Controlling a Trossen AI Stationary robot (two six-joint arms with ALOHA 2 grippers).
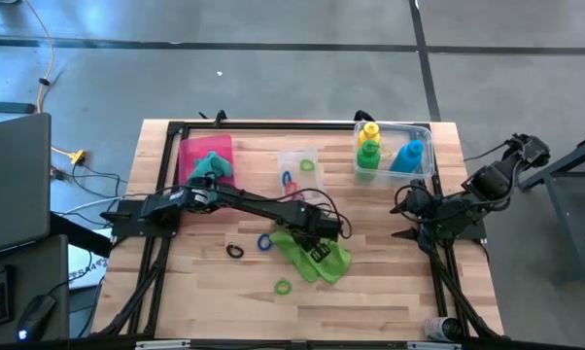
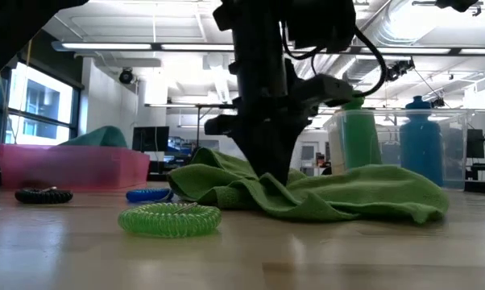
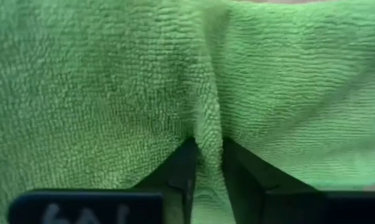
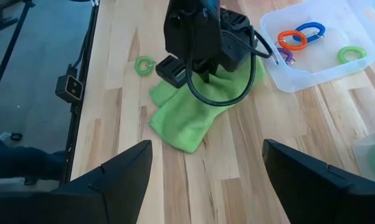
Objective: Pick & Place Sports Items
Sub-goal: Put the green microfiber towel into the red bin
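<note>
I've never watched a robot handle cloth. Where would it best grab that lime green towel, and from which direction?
From straight above, on a raised fold near the middle. The lime green towel lies crumpled flat on the table, so its edges offer little, but its ridges stand up to pinch. The left gripper is doing just that, a fold between its fingers. The right gripper waits aside, open.

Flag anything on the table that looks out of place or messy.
The lime green towel lies crumpled mid-table, a fold pinched by the left gripper. A green ring, blue ring and black ring lie loose nearby.
</note>
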